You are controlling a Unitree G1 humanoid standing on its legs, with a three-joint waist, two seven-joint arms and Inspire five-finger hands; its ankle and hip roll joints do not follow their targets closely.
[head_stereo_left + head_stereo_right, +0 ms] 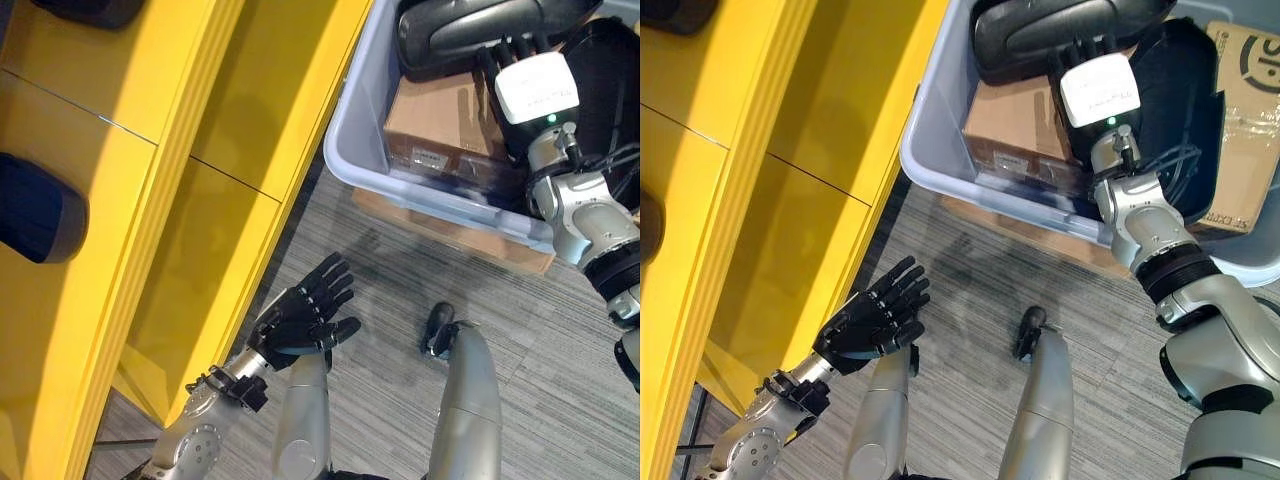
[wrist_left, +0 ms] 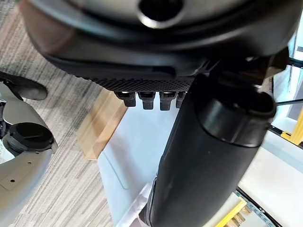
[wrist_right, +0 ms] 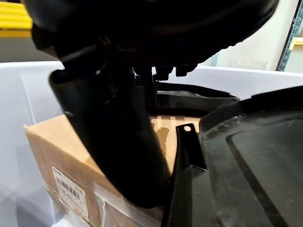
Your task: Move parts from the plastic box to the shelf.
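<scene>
The plastic box [image 1: 352, 150], pale grey-blue and translucent, stands on the grey carpeted floor [image 1: 400, 290] just beside the yellow shelf [image 1: 150, 200], with a flat piece of cardboard [image 1: 450, 235] showing under its near wall. Inside it lie a brown cardboard carton [image 1: 440, 120] with a label on its side, a long black moulded part [image 1: 1040, 35] lying across the carton's far end, and a large black tray-like part [image 1: 1185, 110] to the right; another printed carton [image 1: 1245, 110] sits at the far right. The right robot hand [image 1: 1087, 52] reaches down into the box, its fingers resting at the long black part above the carton, but they are spread open, not closed around it. The left robot hand [image 1: 305, 318] hangs over the floor near the shelf's lower edge, fingers spread and straight, holding nothing. On the shelf's left side lie two dark rounded parts [image 1: 35, 210].
</scene>
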